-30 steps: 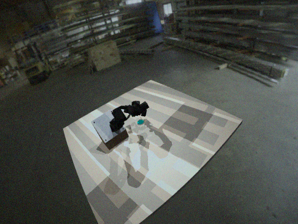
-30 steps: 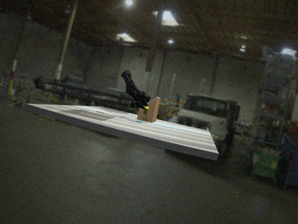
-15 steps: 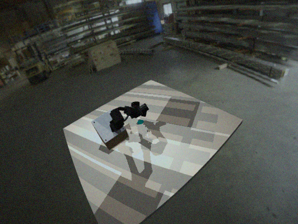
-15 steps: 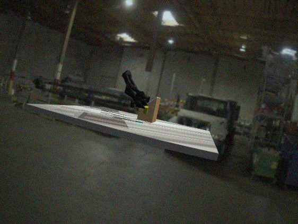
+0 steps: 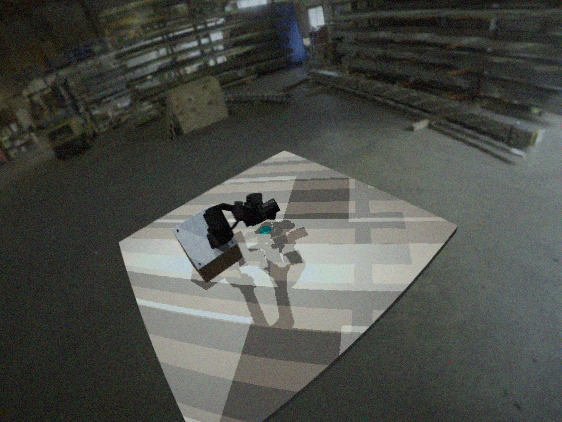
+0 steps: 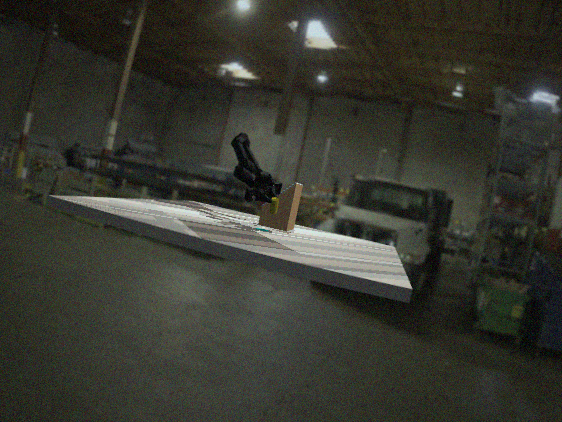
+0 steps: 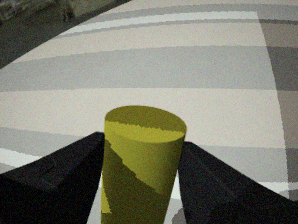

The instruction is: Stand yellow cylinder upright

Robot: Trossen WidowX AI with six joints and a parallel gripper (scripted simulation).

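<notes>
Item: yellow cylinder, one. Location: clear of the counter, at the claw. In the exterior view you see it hanging below the claw, long axis close to vertical.

Item: claw, one, the only one you have. State: clamped on the cylinder, a finger to either side of it in your wrist view.

Item: cyan circle, flat on the counter. Bearing: lower than the cylinder and, in the exterior view, a little to its left; not beneath it, as far as you can judge.

Handling note: your coming move probably turns on that sideways offset. Bring the cylinder over the circle, true its axis, then lower; a leaning base could tip once you let go.
</notes>
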